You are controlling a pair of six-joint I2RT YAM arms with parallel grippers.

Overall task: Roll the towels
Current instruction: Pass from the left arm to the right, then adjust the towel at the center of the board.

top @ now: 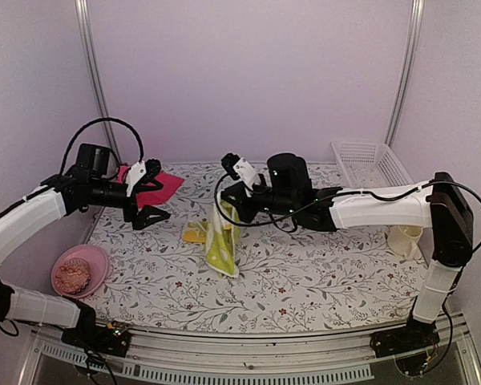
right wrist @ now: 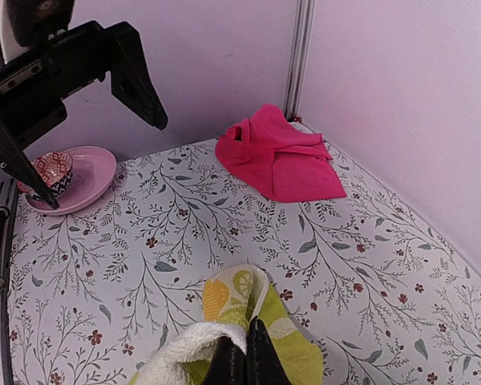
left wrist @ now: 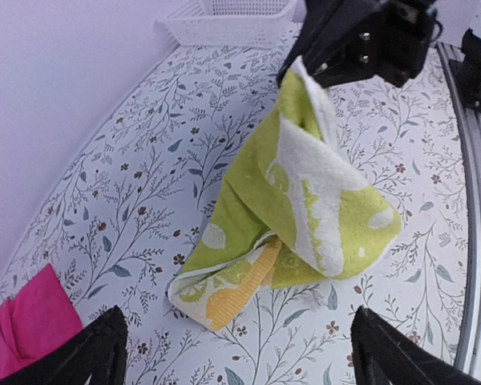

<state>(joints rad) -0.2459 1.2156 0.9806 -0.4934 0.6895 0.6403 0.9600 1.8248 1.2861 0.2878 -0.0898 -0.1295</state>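
Top external view: a floral-patterned bench [top: 305,281] fills the cell, with a white basket [top: 369,164] at its far right corner. The yellow-green towel [top: 222,245] hangs near the bench's middle. Its top is pinched in the right end effector [top: 227,210], jaws clamped tight on the cloth, and its lower folds rest on the bench. The pink towel [top: 167,189] lies crumpled at the far left corner. A pink bowl [top: 100,255] sits near left. The left end effector [top: 151,192] hovers beside the pink towel, spread wide and holding nothing.
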